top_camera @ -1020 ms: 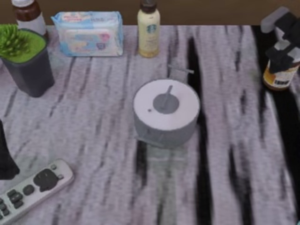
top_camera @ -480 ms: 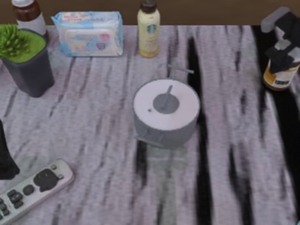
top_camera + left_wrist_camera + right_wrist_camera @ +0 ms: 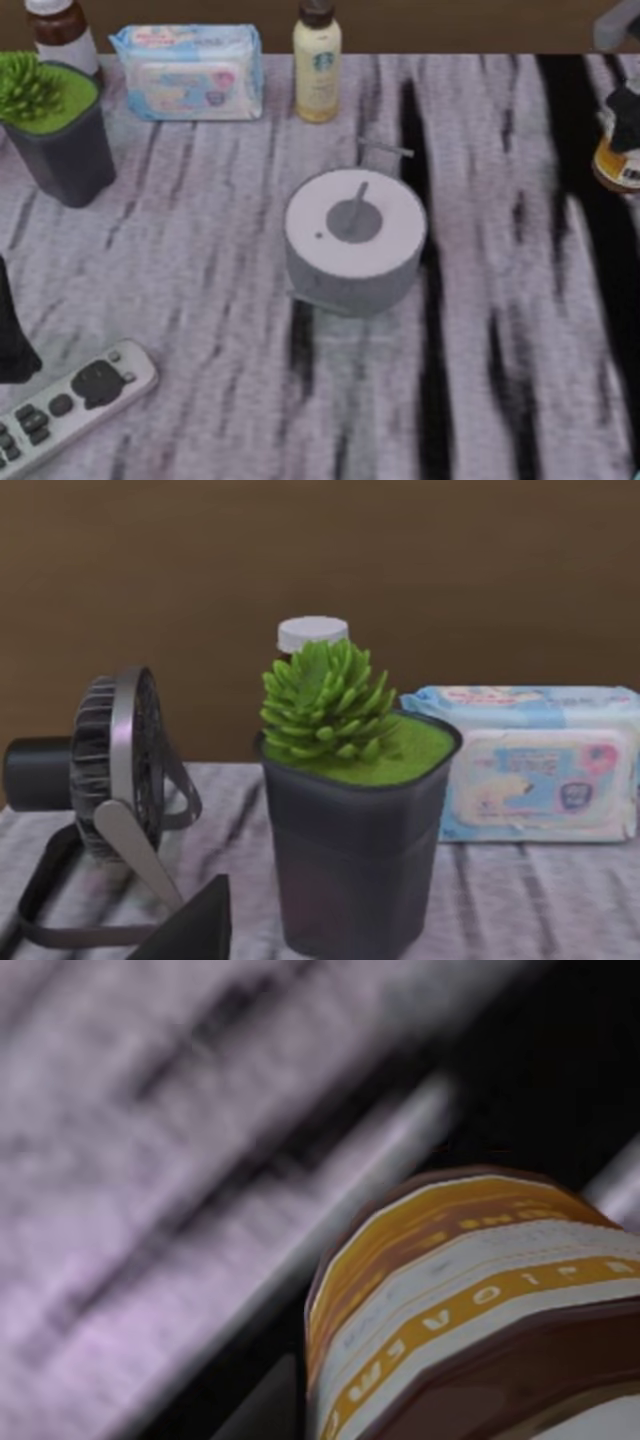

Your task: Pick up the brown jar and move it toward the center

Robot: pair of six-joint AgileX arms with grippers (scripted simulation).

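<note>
The brown jar [image 3: 614,166], dark with a yellow-orange label, shows at the table's far right edge in the top view, partly cut off by the picture's border. My right gripper [image 3: 626,118] sits over it, shut on the jar. In the right wrist view the jar [image 3: 450,1280] fills the near field at a tilt, and one dark finger [image 3: 268,1405] lies against its side. The lid is hidden. My left gripper [image 3: 12,340] is parked at the left edge, open, holding nothing.
A grey-white round cooking pot stands at the table's centre. Along the back are a cream bottle [image 3: 317,65], a wipes pack [image 3: 188,70], a reddish-brown jar [image 3: 60,30] and a potted succulent [image 3: 50,125]. A remote [image 3: 70,400] lies front left. A small fan [image 3: 120,770] stands beside the pot.
My right gripper has moved right with the brown jar in it, now partly past the picture's right border. The left arm and everything else stayed still.
</note>
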